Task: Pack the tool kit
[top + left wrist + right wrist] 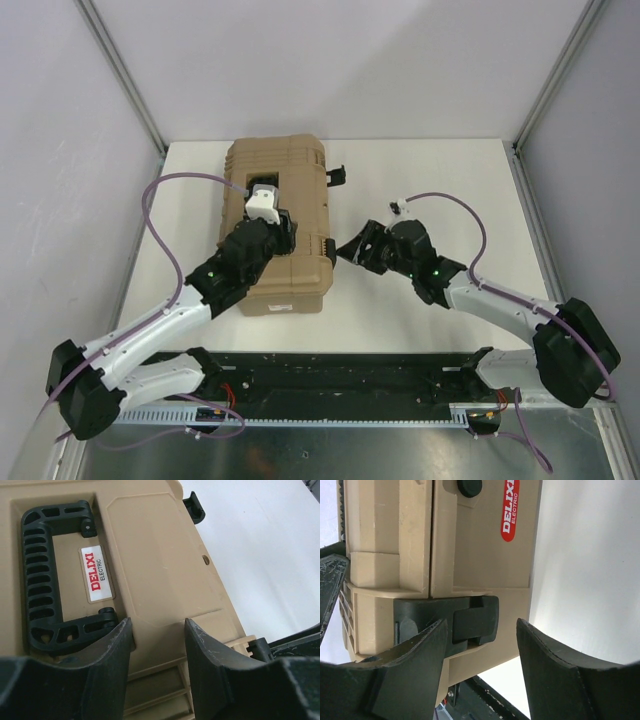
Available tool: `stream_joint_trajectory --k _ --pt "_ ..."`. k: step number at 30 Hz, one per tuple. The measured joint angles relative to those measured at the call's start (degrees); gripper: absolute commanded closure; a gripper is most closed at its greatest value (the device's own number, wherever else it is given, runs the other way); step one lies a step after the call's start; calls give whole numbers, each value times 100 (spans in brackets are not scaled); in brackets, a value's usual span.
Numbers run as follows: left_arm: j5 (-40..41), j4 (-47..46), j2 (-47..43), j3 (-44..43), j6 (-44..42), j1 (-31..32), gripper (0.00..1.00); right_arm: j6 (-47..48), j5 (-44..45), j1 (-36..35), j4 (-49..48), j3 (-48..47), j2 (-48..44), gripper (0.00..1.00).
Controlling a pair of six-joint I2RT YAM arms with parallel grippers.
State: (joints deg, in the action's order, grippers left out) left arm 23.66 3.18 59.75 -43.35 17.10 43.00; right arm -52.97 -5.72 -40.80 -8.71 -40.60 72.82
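Note:
The tan ribbed case of the tool kit (283, 160) lies closed at the table's left centre; no loose tools show. My left gripper (280, 222) rests low over the lid (160, 555) beside the black handle (40, 580), open, with nothing between its fingers (158, 625). My right gripper (343, 250) is open at the case's right side (470, 545), its jaws standing around the near black latch (475, 617), which lies flat against the case. The far latch (194, 507) sticks out from the side (337, 175).
The white table (430, 200) stretches to the right of the case. A black rail (340, 375) with both arm bases runs along the near edge. Grey walls with metal posts (125, 75) close in the left, right and far sides.

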Motion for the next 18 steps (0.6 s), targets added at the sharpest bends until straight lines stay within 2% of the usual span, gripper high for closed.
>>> stream_joint_trajectory --k 3,6,10,18 --pt "85 -44 55 -2 72 2 53 -190 -83 96 -195 131 -9 21" --pt "168 -81 116 -15 136 4 53 -649 -251 269 -721 435 -15 14" --pt "186 -79 162 -46 181 7 53 -1438 -448 352 -2004 918 317 11" --pt "289 -81 282 -118 223 4 53 -3276 -229 251 -5276 1241 2422 11"
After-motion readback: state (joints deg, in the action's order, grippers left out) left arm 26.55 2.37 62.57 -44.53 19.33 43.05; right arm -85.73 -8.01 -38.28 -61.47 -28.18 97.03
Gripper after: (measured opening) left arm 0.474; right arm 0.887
